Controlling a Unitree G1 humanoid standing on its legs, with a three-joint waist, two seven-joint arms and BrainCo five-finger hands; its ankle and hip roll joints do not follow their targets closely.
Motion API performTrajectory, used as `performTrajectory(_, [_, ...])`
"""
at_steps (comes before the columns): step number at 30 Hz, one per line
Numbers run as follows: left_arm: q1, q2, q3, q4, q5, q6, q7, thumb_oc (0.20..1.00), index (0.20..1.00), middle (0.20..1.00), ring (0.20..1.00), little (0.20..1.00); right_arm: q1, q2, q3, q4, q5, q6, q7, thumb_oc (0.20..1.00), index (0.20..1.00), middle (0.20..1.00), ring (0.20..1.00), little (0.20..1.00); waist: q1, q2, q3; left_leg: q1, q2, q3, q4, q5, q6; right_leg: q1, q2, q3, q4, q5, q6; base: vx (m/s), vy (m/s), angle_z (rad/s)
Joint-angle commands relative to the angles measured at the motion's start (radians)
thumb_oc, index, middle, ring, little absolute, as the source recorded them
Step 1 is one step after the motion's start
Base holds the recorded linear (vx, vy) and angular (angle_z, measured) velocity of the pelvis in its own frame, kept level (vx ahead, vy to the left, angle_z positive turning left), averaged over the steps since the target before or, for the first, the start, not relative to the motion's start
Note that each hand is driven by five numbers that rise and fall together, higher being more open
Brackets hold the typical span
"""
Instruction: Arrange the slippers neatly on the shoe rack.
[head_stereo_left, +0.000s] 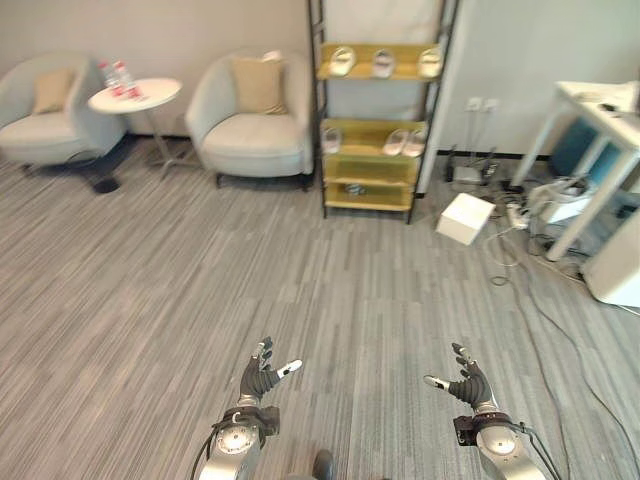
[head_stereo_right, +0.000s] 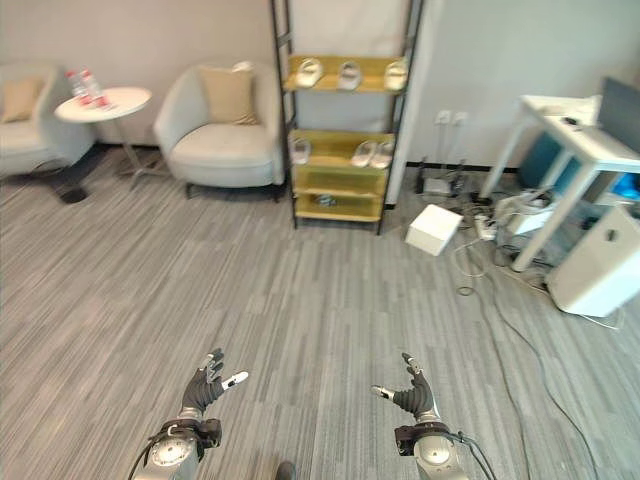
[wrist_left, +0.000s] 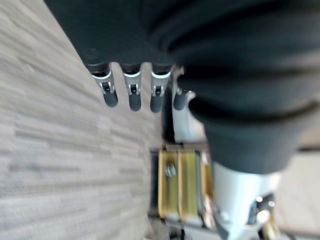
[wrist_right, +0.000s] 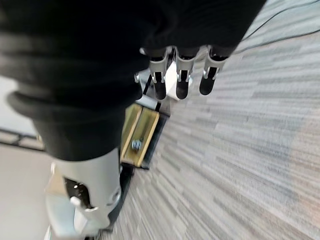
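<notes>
The shoe rack (head_stereo_left: 372, 130) with slippers (head_stereo_left: 403, 143) stands well ahead, slightly nearer the right hand (head_stereo_left: 467, 381). The left hand (head_stereo_left: 262, 373) likewise has fingers spread, empty.

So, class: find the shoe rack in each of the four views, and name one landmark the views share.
Left eye view: shoe rack top centre, against the wall.
Right eye view: top centre, slightly further left.
Left wrist view: beyond the left hand, its yellow shelves show.
Right wrist view: beyond the right hand, yellow shelves.
Shared landmark: the striped grey floor.
</notes>
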Motion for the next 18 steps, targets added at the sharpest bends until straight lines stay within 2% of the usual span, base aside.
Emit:
performTrajectory(1, [-0.070, 0.009, 0.007, -0.032, 0.036, -0.049, 0.004, 1.000, 1.000, 1.000, 1.000, 1.000, -0.034, -0.022, -0.018, -0.064, -0.063, -0.031, -0.031, 1.000, 1.000, 1.000, 1.000, 1.000, -0.015, -0.031, 0.029, 0.030, 0.027, -0.023, -0.005, -0.056, -0.045, 0.062, -0.066, 0.045, 0.006, -0.112, 0.138, 0.07, 0.018, 0.09])
performTrajectory(5, [-0.044, 0.023, 0.015, -0.040, 0.047, -0.045, -0.004, 1.000, 1.000, 1.000, 1.000, 1.000, -0.036, -0.020, -0.009, -0.080, -0.084, -0.036, -0.026, 1.000, 1.000, 1.000, 1.000, 1.000, -0.023, -0.038, 0.021, 0.073, 0.029, 0.002, -0.006, -0.080, -0.025, 0.072, -0.064, 0.104, 0.005, -0.116, 0.135, 0.06, 0.032, -0.26])
performTrajectory(18, [-0.051, 0.028, 0.008, -0.062, 0.070, -0.037, 0.000, 1.000, 1.000, 1.000, 1.000, 1.000, -0.023, -0.004, -0.013, -0.090, -0.070, -0.030, -0.025, 1.000, 1.000, 1.000, 1.000, 1.000, -0.053, -0.041, 0.018, 0.120, 0.028, 0.054, -0.012, -0.115, -0.010, 0.064, -0.062, 0.187, 0.001, -0.105, 0.145, 0.04, 0.024, -0.21])
